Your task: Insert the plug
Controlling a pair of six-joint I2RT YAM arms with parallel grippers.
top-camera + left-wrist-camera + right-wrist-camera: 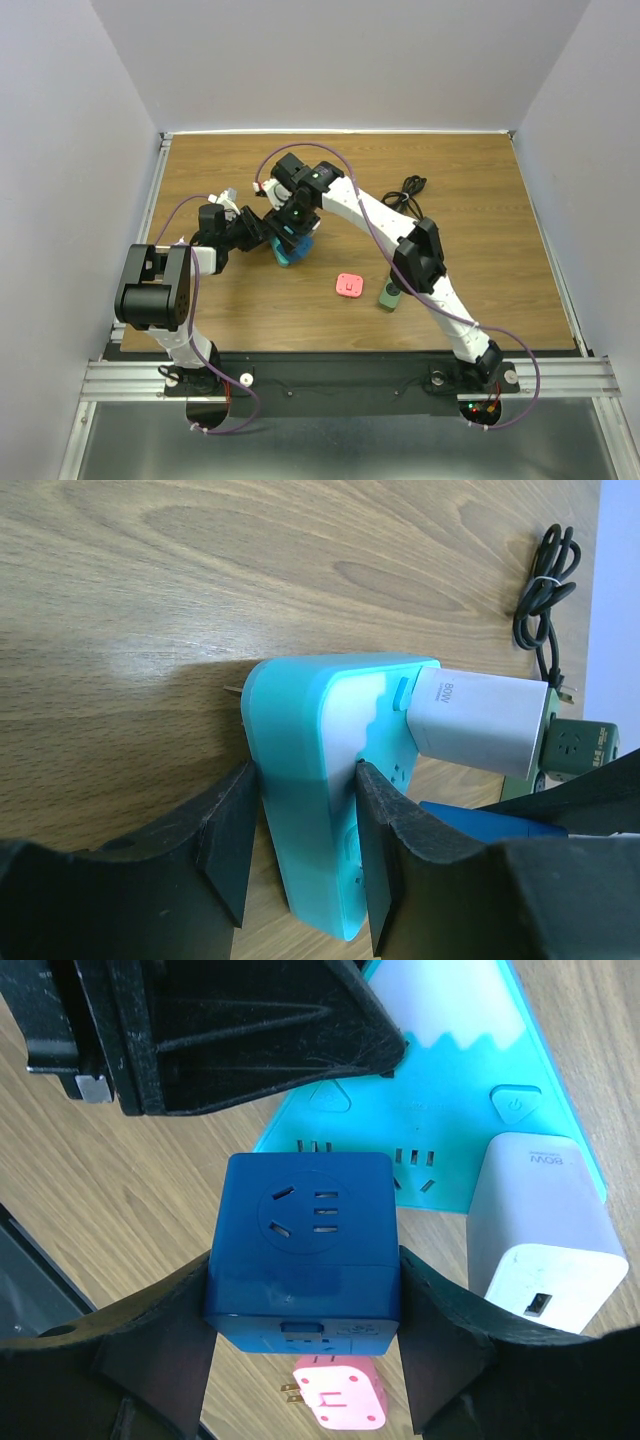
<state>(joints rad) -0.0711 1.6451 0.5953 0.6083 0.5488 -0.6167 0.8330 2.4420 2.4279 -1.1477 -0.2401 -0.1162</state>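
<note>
The left gripper clamps narrowly on the turquoise plastic power strip, turned on edge near mid-table. The right gripper holds the dark blue cube-shaped plug adapter at the strip's socket face. Insertion looks in hand. Next comes a straight push while the left arm braces. Beside it, the plugged-in white charger block reads "80W".

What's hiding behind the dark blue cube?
The turquoise plastic power strip, a white charger block plugged in beside. The dark blue plastic cube covers its own pins and the strip right behind it; those cannot be seen.
</note>
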